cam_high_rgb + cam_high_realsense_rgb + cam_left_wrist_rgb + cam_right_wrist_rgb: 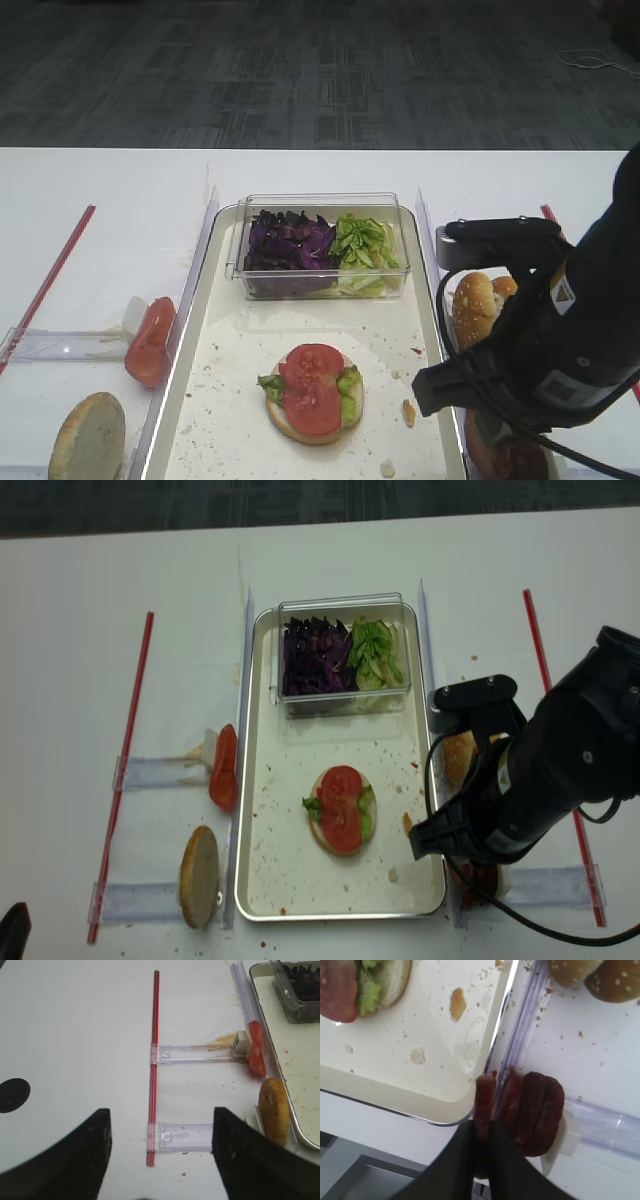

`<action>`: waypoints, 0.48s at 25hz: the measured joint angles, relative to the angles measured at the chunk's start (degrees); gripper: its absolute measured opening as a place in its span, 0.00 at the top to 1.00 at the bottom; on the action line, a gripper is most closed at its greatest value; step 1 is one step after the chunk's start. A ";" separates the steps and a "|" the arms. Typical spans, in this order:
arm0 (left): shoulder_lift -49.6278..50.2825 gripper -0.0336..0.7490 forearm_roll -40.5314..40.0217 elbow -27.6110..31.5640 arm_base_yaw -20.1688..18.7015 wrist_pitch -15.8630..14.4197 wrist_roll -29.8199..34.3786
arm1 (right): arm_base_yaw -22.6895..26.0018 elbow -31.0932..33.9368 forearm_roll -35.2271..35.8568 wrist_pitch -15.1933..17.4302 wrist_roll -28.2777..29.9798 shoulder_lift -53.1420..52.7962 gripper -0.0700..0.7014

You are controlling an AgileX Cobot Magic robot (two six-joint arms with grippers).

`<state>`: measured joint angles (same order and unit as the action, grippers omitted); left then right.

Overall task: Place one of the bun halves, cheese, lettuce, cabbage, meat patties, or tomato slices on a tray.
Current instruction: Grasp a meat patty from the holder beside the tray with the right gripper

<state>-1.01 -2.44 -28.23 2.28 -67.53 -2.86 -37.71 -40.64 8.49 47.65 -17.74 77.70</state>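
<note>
My right gripper (481, 1130) is shut on one meat patty (484, 1102), held on edge at the near right corner of the tray (395, 1095). The other meat patties (535, 1112) stand in a row just right of it. On the tray lies a bun half (313, 412) topped with lettuce and two tomato slices (313, 385). In the high view the right arm (540, 350) hides its gripper. My left gripper (160, 1130) is open over the bare table, holding nothing. No cheese is in view.
A clear box at the tray's far end holds cabbage (290, 245) and lettuce (365, 245). Sesame bun halves (473, 305) sit right of the tray. On its left stand tomato slices (150, 340) and a bun half (88, 435). A red strip (154, 1060) with clear holders lies under the left gripper.
</note>
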 joint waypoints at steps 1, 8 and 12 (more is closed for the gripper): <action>0.00 0.40 0.00 0.00 0.00 0.00 0.00 | 0.00 0.00 0.00 0.00 0.00 0.00 0.77; 0.00 0.40 0.00 0.00 0.00 0.00 0.00 | 0.00 -0.65 0.00 0.11 0.00 -0.24 0.77; 0.00 0.40 0.00 0.00 0.00 0.00 0.00 | 0.00 -1.43 0.00 0.00 0.18 -1.00 0.77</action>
<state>-1.01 -2.44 -28.23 2.28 -67.53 -2.86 -37.71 -42.07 8.49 47.64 -17.56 76.70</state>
